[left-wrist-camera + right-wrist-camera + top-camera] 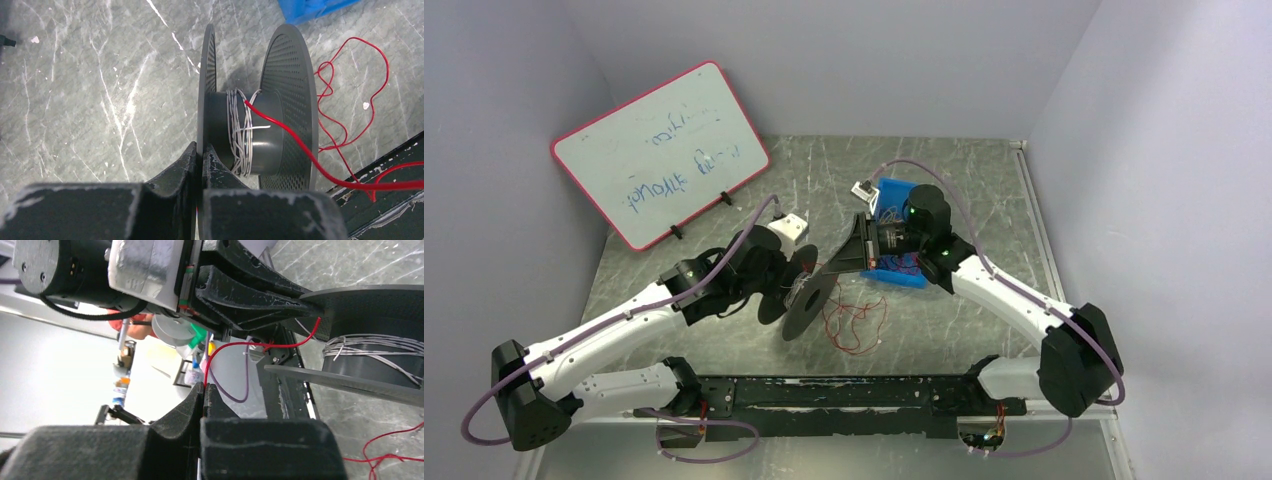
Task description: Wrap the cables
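so the spool (pixel 287 100) is being clamped by its flange in the left gripper (pixel 201 150), and the red wire (pixel 300 143) is being pinched tight by the right gripper (pixel 204 390), running crosswise onto the hub.

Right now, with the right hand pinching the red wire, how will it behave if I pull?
Probably floppy: the red wire lies in loose, kinked loops on the table, so slack may drag or snag. Likely very light, being far thinner than the spool. It might slip through the right hand, which pinches one thin strand.
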`<state>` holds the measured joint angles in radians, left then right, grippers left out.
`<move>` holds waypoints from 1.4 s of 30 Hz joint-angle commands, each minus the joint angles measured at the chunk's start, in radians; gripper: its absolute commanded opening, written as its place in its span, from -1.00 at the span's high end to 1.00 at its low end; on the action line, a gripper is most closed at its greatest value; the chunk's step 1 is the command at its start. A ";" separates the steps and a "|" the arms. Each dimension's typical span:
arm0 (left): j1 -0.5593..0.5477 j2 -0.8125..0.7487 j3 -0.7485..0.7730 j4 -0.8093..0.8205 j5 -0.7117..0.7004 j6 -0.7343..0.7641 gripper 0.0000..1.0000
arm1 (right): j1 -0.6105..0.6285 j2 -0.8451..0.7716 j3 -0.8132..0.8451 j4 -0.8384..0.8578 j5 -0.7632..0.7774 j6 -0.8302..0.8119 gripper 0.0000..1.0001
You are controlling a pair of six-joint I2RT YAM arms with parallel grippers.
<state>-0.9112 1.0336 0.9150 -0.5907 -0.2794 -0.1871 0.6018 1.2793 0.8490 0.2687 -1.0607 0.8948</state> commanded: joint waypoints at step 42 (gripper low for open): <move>0.023 -0.115 -0.030 0.026 -0.040 -0.038 0.33 | 0.008 0.379 -0.176 0.812 0.165 0.764 1.00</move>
<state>-0.8974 0.9440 0.8906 -0.5808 -0.2932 -0.2085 0.6289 1.6821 0.6540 1.1290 -0.9005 1.7054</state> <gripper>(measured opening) 0.312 0.013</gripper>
